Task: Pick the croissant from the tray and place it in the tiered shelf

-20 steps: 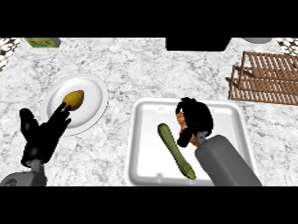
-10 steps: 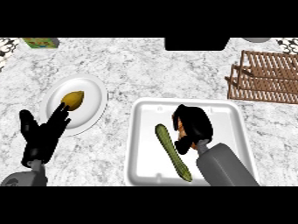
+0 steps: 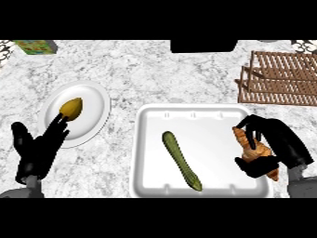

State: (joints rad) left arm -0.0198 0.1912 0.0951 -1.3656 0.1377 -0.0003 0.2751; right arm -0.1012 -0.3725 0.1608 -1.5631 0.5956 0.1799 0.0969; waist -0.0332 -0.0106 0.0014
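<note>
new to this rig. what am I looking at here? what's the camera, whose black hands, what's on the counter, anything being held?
One view only: a camera at the robot's head, looking steeply down at a marble kitchen counter. The grey forearms with black hands entering from the bottom belong to a humanoid robot.

On the counter: a white tray in the middle, with a long green vegetable, probably a cucumber, lying in it. To the left, a white plate with a yellowish-brown food item on it. At the upper right, a brown slatted wooden tiered shelf.

The right hand is curled round a croissant at the tray's right edge. The left hand is open, resting by the plate, holding nothing.
</note>
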